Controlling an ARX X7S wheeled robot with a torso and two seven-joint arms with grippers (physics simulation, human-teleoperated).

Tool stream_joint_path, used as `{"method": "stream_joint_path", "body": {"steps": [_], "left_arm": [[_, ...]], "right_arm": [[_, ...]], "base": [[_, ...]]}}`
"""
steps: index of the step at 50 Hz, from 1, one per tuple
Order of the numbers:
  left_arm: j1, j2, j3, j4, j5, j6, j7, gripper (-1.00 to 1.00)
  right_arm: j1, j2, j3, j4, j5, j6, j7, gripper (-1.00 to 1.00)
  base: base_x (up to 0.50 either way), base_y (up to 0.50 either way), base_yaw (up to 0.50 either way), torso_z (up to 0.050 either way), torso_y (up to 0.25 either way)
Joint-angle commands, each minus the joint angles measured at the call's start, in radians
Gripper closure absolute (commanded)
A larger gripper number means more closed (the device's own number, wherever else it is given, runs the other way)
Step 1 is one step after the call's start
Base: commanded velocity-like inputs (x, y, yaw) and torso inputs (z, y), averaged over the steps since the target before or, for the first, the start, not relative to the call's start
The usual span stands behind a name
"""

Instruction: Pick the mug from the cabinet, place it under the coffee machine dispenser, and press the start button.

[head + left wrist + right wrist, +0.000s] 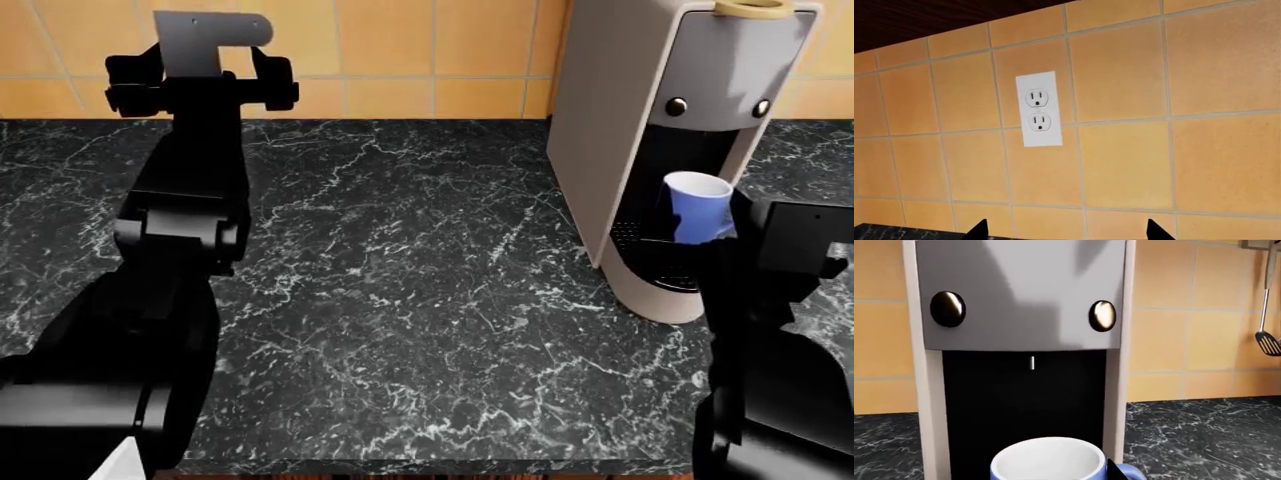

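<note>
The blue mug [697, 205] with a white inside sits in my right gripper [1047, 474], at the mouth of the coffee machine's [601, 120] dark recess, above the black drip tray [627, 232]. In the right wrist view the mug [1047, 460] fills the bottom, below the small dispenser nozzle [1032, 362]. One dark fingertip [1113, 467] shows against the mug's side by the handle. Two round dark buttons [947, 308] [1102, 315] sit on the grey front. My left gripper [1067, 231] is open and empty, raised facing the tiled wall, far left of the machine.
Black marble counter [400, 280] runs between the arms. An orange tiled wall with a white outlet [1039, 109] faces the left gripper. A spatula [1267, 340] hangs on the wall to the right of the machine.
</note>
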Motion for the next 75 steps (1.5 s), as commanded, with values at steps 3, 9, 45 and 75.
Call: {"method": "stream_joint_path", "body": {"steps": [3, 9, 45, 75], "left_arm": [[0.001, 0.000, -0.002, 0.000, 0.001, -0.002, 0.000, -1.00], [0.003, 0.001, -0.002, 0.000, 0.001, -0.002, -0.001, -1.00], [0.007, 0.011, 0.003, 0.000, 0.002, 0.004, 0.003, -1.00], [0.011, 0.018, 0.008, 0.000, 0.001, 0.002, 0.004, -1.00]], "right_arm": [[0.042, 0.030, -0.007, 0.157, -0.020, -0.064, 0.035, 1.00], [0.054, 0.035, -0.015, 0.194, -0.016, -0.073, 0.042, 1.00], [-0.026, -0.015, -0.109, -0.251, -0.014, 0.014, 0.070, -1.00], [0.016, 0.040, -0.320, -0.499, -0.029, 0.210, 0.028, 1.00]], "base": [[0.00, 0.00, 0.00, 0.000, 0.000], [0.01, 0.00, 0.00, 0.000, 0.000], [0.01, 0.00, 0.00, 0.000, 0.000], [0.00, 0.00, 0.00, 0.000, 0.000]]}}
